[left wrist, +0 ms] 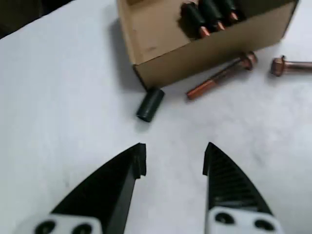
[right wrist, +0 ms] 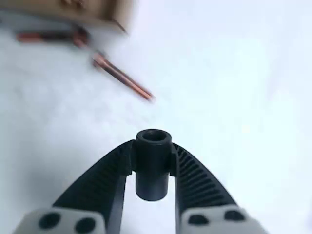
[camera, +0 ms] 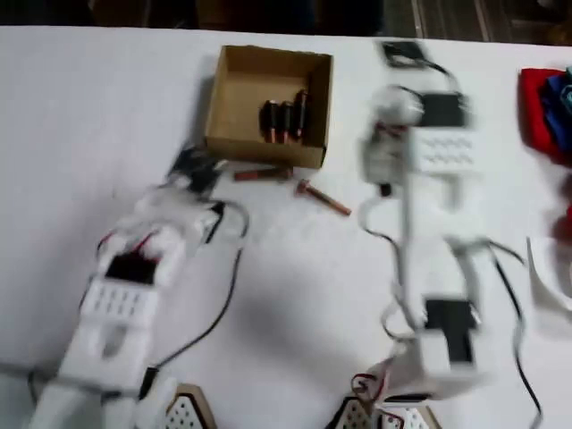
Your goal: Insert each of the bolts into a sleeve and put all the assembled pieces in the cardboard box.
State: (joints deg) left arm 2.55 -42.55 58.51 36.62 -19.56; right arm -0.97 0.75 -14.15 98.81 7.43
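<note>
The cardboard box [camera: 239, 89] stands at the back middle of the table with three assembled pieces [camera: 284, 121] in it. In front of it lie two copper bolts, one [camera: 262, 174] against the box wall and one [camera: 323, 198] further out. My left gripper [left wrist: 174, 151] is open just short of a loose black sleeve [left wrist: 150, 104] lying by the box [left wrist: 195, 53] corner, with the bolts [left wrist: 222, 76] beyond. My right gripper [right wrist: 152, 151] is shut on another black sleeve [right wrist: 152, 170], held upright above the table, a short way from the outer bolt [right wrist: 122, 76].
A red and blue object [camera: 545, 107] sits at the right edge, with a white curved object [camera: 550, 277] below it. Black cables [camera: 223, 304] trail from both arms across the front of the table. Bare white table lies to the left of the box.
</note>
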